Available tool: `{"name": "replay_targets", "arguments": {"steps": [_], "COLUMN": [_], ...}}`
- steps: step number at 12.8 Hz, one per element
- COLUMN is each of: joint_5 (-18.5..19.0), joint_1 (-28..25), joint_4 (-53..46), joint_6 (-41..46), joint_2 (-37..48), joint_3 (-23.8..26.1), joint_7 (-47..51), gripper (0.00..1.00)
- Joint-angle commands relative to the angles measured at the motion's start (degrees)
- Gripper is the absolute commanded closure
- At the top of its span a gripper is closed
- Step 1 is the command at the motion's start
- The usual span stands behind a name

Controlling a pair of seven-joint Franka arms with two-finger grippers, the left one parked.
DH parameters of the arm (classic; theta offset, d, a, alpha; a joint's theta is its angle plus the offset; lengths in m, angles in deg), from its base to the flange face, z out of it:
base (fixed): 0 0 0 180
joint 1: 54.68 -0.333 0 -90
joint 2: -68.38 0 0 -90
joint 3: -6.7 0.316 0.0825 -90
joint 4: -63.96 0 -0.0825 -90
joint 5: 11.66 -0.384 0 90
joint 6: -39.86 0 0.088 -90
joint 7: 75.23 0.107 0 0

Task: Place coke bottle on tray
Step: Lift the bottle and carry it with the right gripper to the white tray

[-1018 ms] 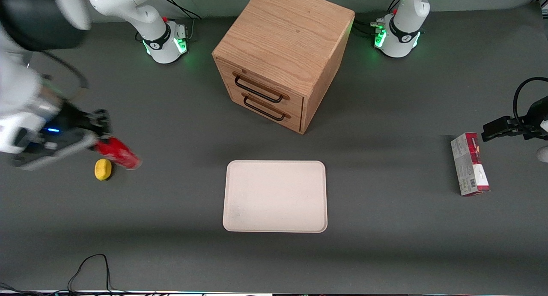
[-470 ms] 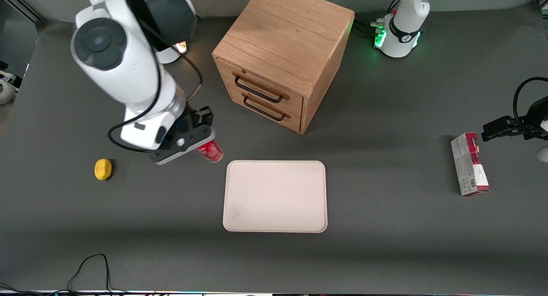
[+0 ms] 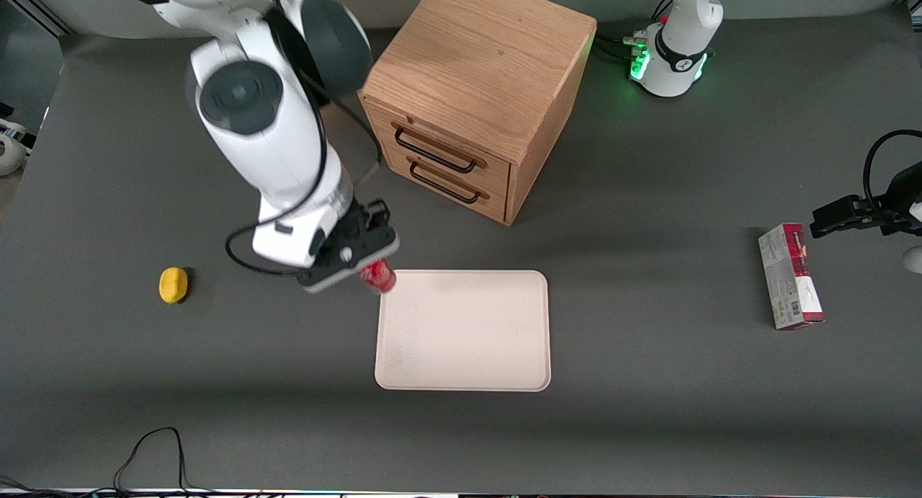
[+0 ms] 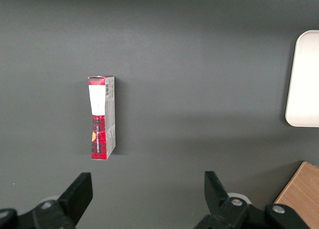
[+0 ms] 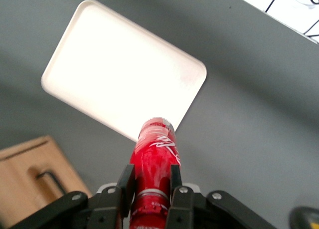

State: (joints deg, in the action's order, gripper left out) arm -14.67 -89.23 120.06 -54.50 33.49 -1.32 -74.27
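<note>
Count: 1 coke bottle [image 3: 379, 276], held in gripper [image 3: 360, 256]; 1 tray [image 3: 463, 354]; 1 lemon [image 3: 173, 285]; 1 carton [image 3: 790, 276]; 1 two-drawer cabinet [image 3: 475, 87].

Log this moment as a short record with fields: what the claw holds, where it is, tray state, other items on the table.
claw: right arm's claw, shut on the slim red coke bottle
bottle position: held in the air at the corner of the tray nearest the wooden two-drawer cabinet and the working arm's end
tray: large pale cream rectangular tray, nothing on it
other items: small yellow lemon-like object toward the working arm's end; red-and-grey rectangular carton toward the parked arm's end
task status: bottle not yet set down
</note>
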Motion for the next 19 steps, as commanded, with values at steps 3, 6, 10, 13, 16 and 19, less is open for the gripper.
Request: {"name": "replay_targets", "arguments": {"steps": [3,6,10,13,16,19], "joint_5": [1.1,1.1,0.8,0.7,0.6,0.7], "joint_1": [1.8,1.8,2.2,2.1,2.2,2.1], "joint_4": [-2.7,-2.7,-2.5,-2.0,-1.8,-1.8], "joint_6": [-9.7,-15.7,-19.3,-19.3,-19.4,-19.3], "joint_2": [-9.8,-14.7,-18.5,-19.0,-19.2,-18.7], "joint_3": [-0.2,-0.2,0.1,0.2,0.2,0.2], "joint_7": [0.9,0.9,0.8,0.9,1.0,1.1], "gripper": [0.92,0.92,0.92,0.89,0.0,0.0]}}
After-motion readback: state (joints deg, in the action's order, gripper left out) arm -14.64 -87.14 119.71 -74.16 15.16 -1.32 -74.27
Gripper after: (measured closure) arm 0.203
